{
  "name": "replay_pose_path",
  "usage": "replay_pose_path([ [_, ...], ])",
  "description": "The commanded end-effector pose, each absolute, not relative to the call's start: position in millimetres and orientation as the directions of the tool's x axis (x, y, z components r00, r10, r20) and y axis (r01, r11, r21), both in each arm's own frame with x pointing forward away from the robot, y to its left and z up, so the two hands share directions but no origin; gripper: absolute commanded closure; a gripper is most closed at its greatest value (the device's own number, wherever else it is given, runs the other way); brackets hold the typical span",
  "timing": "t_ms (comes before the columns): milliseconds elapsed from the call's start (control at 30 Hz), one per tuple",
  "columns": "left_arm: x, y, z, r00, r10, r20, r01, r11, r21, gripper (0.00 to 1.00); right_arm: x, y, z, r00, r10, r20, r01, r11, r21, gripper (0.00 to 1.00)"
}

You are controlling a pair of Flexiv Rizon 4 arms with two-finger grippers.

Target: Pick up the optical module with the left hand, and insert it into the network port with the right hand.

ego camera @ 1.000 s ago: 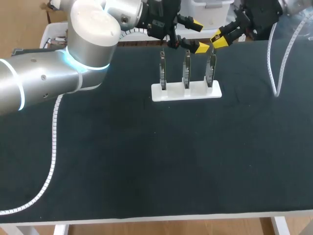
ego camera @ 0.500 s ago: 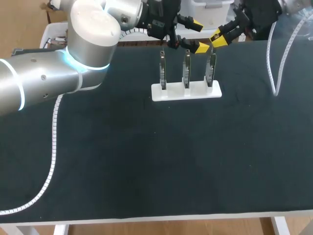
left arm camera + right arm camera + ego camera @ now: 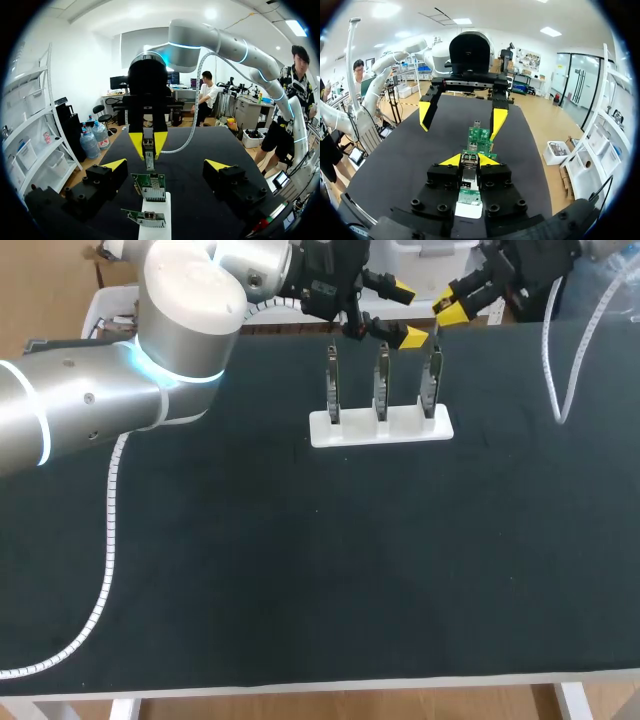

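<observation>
My right gripper (image 3: 470,160) is shut on the silver optical module (image 3: 469,175), which sits lengthwise between its yellow tips. In the head view the right gripper (image 3: 452,310) hangs just above and behind the rightmost of three upright network cards (image 3: 431,382) standing in a white holder (image 3: 380,427). My left gripper (image 3: 405,313) hovers behind the middle card, open and empty. From the left wrist, the left gripper (image 3: 166,165) faces the right gripper's fingers (image 3: 135,143) and the held module (image 3: 148,152), with a green card (image 3: 150,186) below them.
A white cable chain (image 3: 108,540) trails from the left arm over the table's left side. Another chain (image 3: 560,370) hangs from the right arm at the right rear. The dark tabletop (image 3: 330,560) spreads in front of the holder.
The right gripper, with the module in it, has drifted slightly up. The left arm has kept still.
</observation>
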State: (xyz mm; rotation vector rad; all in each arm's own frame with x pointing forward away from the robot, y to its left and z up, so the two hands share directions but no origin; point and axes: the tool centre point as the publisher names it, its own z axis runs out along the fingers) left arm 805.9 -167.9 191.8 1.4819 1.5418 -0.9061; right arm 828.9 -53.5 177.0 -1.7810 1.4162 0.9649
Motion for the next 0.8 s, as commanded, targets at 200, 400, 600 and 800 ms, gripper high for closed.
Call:
replay_pose_path([
  [200,805.8,-167.8,191.6,0.003,0.428,-0.904,0.998,0.059,0.031,0.00,833.1,-54.4,181.6,0.144,-0.509,-0.848,-0.962,-0.275,0.001,1.00],
  [400,805.8,-167.8,191.6,0.003,0.428,-0.904,0.998,0.059,0.031,0.00,832.8,-54.2,181.4,0.141,-0.519,-0.843,-0.960,-0.278,0.011,1.00],
  [600,805.8,-167.8,191.6,0.003,0.428,-0.904,0.998,0.059,0.031,0.00,830.4,-53.3,180.8,0.140,-0.527,-0.839,-0.958,-0.286,0.020,1.00],
  [800,805.8,-167.8,191.6,0.003,0.428,-0.904,0.998,0.059,0.031,0.00,831.1,-53.1,176.4,0.130,-0.534,-0.835,-0.958,-0.284,0.033,1.00],
])
